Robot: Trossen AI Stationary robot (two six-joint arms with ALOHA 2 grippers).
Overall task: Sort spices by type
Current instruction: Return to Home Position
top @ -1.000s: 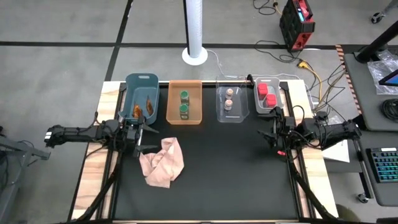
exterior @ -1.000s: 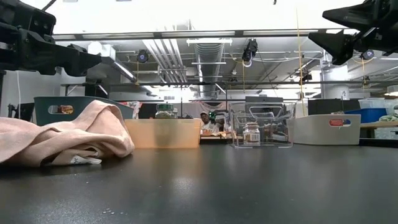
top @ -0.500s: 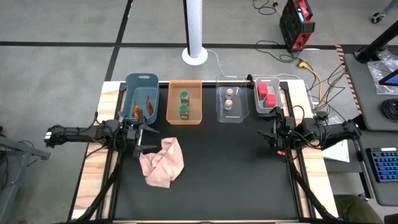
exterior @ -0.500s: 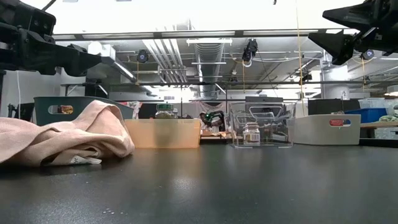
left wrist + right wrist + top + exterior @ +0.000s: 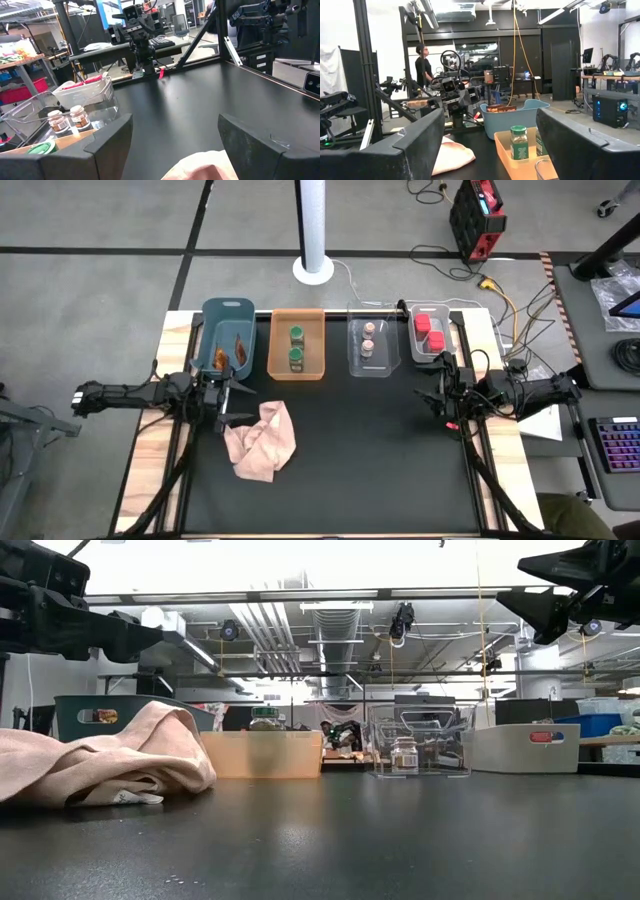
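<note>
Four kinds of spices all sit in the row of bins along the far edge of the counter [image 5: 360, 450], and none lies loose on it: the foil packets [image 5: 228, 352] in the blue bin [image 5: 226, 307], the green-capped jars [image 5: 296, 347] in the orange bin [image 5: 315, 340], the tan-lidded jars [image 5: 368, 340] in the clear bin [image 5: 385, 350], and the red containers [image 5: 429, 332] in the white bin [image 5: 415, 352]. The left gripper [image 5: 238, 402] hangs at the counter's left side, just in front of the blue bin, its fingers spread and holding nothing. The right gripper [image 5: 436, 402] mirrors it at the right side, in front of the white bin, also spread and empty. The arms lie crosswise and point at each other, so every spice is off to the far side of them. Sorting looks finished, and settling the arms should need no reach toward the bins. Only the pink cloth [image 5: 262, 440], just beside the left gripper on its near side, is close enough to snag.
</note>
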